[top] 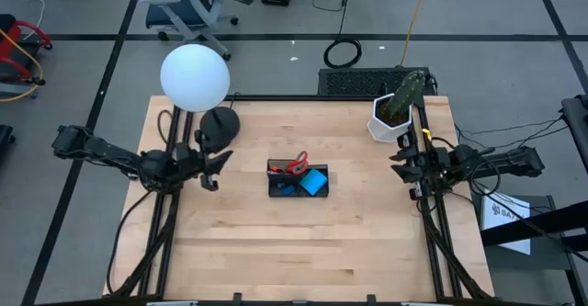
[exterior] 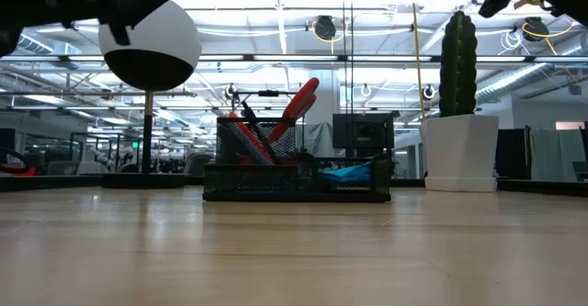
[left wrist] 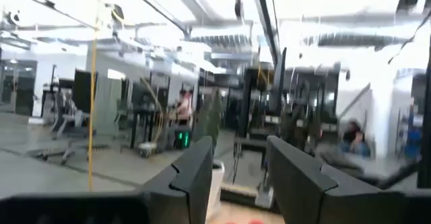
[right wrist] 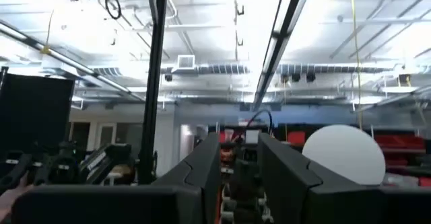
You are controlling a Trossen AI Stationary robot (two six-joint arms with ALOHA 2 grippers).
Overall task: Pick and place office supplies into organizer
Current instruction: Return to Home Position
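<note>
Retract left gripper (top: 213,170) and right gripper (top: 401,164), both spread and empty, straight away from organizer (top: 276,185), well above protruding scissors (top: 297,164).

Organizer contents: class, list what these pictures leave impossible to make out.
1. High view: pens in the organizer are too small to count.
2. Low view: the mesh wall hides the scissors' blades and most of the blue pad.
3. Wrist views: both face the room; no compartment shows.
</note>
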